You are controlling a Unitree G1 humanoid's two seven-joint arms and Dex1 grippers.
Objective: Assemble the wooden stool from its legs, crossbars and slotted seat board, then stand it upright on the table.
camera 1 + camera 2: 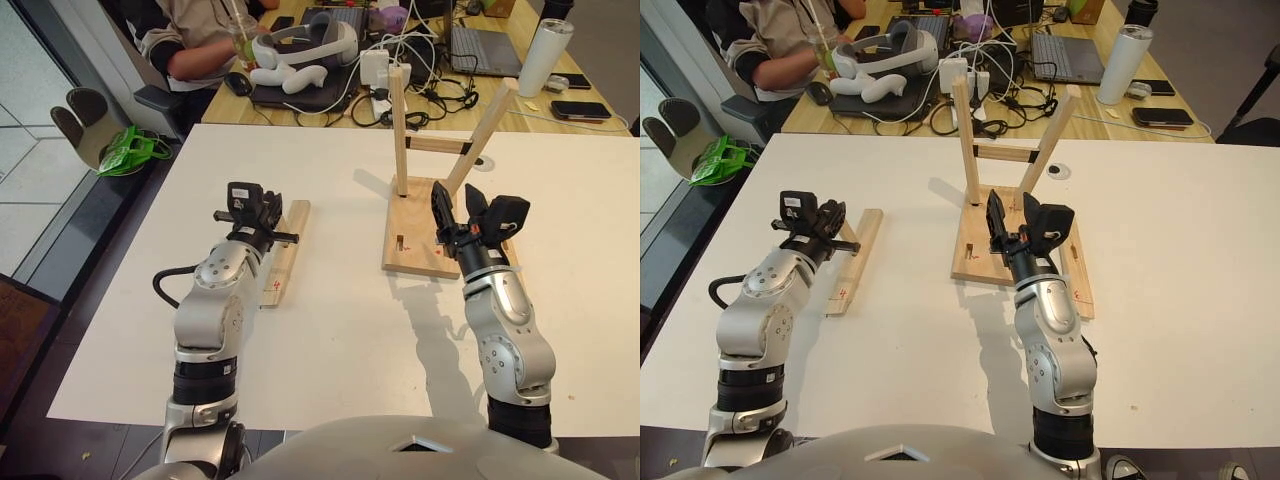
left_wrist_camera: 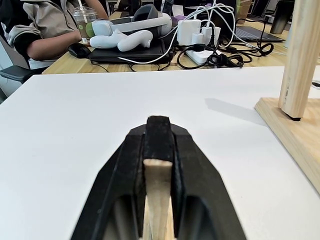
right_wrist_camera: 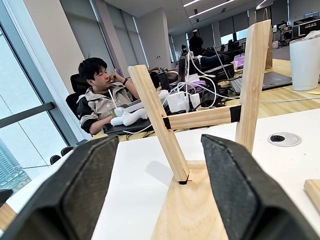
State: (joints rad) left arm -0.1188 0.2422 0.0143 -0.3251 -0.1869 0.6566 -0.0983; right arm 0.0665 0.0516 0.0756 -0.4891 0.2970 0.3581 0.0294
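On the table's left side, the left gripper [image 1: 262, 222] is clamped on a crossbar standing up from a loose leg [image 1: 281, 268] lying near-to-far, while the seat board [image 1: 408, 252] it must reach lies to its right, beneath the right gripper [image 1: 456, 200], fingers apart.

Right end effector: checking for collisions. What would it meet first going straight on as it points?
Open, the right end effector would likely first meet the slanted leg standing in the seat board, though depth is unclear.

Seat board [image 1: 415, 215] flat, two legs [image 1: 399, 130] upright
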